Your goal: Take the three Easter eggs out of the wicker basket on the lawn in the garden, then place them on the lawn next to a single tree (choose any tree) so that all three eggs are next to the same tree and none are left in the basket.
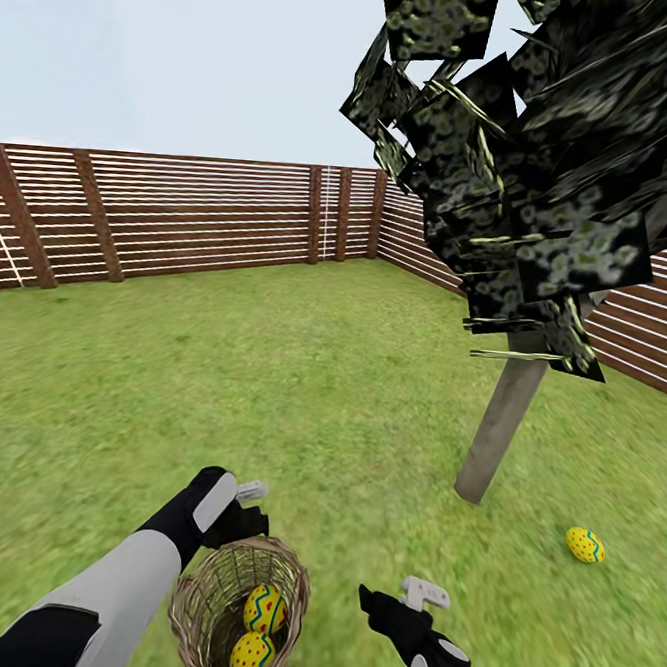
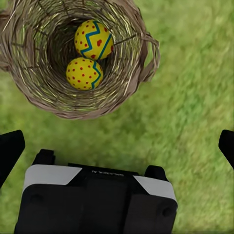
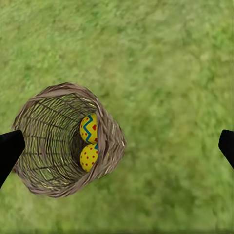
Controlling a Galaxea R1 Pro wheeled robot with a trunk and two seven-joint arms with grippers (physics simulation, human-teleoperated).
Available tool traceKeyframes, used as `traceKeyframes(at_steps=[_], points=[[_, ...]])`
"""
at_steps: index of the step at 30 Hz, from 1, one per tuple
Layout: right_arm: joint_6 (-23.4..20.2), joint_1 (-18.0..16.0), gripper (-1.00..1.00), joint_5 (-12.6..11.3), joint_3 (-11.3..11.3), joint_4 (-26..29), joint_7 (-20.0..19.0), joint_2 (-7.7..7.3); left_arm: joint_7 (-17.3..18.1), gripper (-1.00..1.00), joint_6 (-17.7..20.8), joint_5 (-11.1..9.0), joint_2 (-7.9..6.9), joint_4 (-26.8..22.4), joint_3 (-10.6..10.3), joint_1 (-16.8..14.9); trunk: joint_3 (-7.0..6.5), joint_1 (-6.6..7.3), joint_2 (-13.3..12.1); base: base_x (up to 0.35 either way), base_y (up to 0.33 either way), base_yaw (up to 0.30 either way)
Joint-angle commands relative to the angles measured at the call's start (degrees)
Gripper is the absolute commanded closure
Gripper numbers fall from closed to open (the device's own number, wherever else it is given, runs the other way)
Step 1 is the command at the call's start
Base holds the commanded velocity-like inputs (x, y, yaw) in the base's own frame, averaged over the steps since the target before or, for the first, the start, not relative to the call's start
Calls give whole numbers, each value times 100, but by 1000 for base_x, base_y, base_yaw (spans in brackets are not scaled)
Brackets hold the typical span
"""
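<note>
two easter eggs (image 1: 259, 631) lie in the wicker basket (image 1: 208, 594); a third egg (image 1: 585, 545) rests on the lawn (image 1: 269, 389) near the tree (image 1: 502, 417). left tool (image 1: 250, 507) and right tool (image 1: 403, 595) hover spread apart, empty.

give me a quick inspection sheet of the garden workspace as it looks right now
surface: lawn, green with yellowish patches.
job's things: wicker basket on the grass holds two Easter eggs; third egg lies on the grass to the right of the tree trunk.
clutter: nothing seen.
grippers: left gripper open, empty, at the basket's far rim; right gripper open, empty, right of the basket.
cables: nothing seen.
surroundings: brown slatted fence, pale sky.
</note>
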State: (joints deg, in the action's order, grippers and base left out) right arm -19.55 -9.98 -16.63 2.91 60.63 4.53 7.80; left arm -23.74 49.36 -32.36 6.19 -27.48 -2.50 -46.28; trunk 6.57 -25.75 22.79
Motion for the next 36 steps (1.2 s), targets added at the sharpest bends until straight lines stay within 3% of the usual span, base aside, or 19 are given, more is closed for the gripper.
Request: traceKeyframes(at_steps=[1, 18, 28, 36], points=[[-22, -4, -100, -57, 11, 10, 48, -3, -52, -100, 11, -60, -3, -3, -26, -4, 13, -4, 13, 0, 0, 0], [-25, -4, -100, -51, 7, 10, 48, -6, -58, -100, -15, -76, -3, 105, -15, -16, 13, -4, 13, 0, 0, 0], [-25, -4, -100, -51, 7, 10, 48, -6, -61, -100, -216, -53, -25, 125, -22, -21, 13, -4, 13, 0, 0, 0], [-23, -4, -100, -51, 7, 10, 48, -6, -53, -100, -273, -35, -75, 126, -23, -22, 156, -179, 334, 0, 0, 0]])
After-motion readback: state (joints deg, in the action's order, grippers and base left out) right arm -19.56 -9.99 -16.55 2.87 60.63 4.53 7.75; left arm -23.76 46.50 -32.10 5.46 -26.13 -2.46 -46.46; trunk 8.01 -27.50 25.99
